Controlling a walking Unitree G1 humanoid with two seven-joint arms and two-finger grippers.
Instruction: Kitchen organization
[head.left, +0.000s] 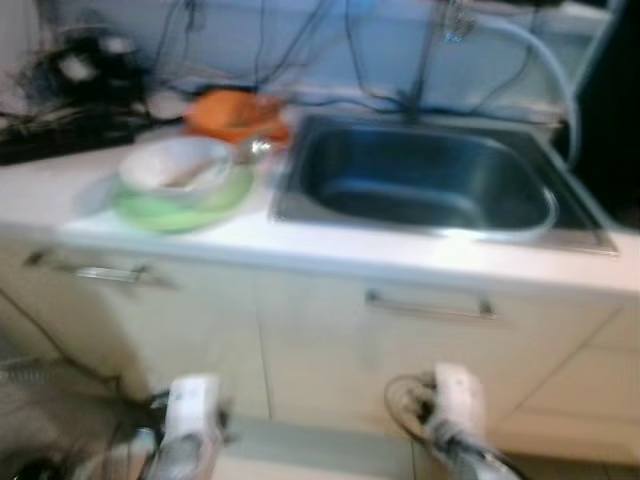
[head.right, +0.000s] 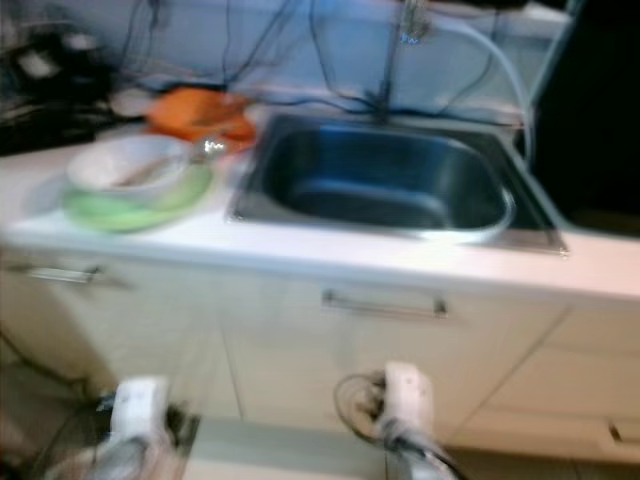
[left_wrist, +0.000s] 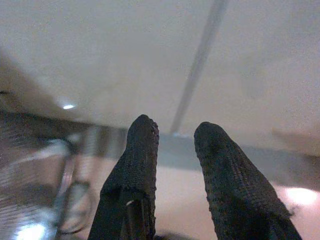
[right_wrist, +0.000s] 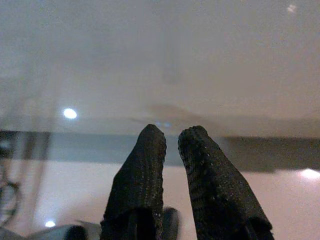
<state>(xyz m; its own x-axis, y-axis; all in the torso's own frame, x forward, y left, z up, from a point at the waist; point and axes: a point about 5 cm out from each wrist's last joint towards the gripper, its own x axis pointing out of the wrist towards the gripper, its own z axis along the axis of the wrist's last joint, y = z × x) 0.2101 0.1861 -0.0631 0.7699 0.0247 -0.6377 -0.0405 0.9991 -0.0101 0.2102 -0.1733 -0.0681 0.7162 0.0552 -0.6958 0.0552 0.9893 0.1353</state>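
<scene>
A white bowl (head.left: 175, 165) sits inside a green dish (head.left: 190, 208) on the white counter (head.left: 330, 250), left of the steel sink (head.left: 420, 180). Behind them lies an orange item (head.left: 235, 112), too blurred to tell what it is. Both arms hang low in front of the cabinets: the left arm (head.left: 192, 415) below the bowls, the right arm (head.left: 455, 400) below the sink. My left gripper (left_wrist: 175, 131) has its fingers parted with nothing between them, pointing at the cabinet front. My right gripper (right_wrist: 172, 132) has its fingers nearly touching and holds nothing.
A tap (head.left: 445, 25) and a pale hose (head.left: 560, 70) stand behind the sink. Dark clutter with cables (head.left: 70, 70) fills the counter's back left. Cabinet handles (head.left: 430, 305) (head.left: 90, 270) run along the fronts under the counter edge. The head views are blurred.
</scene>
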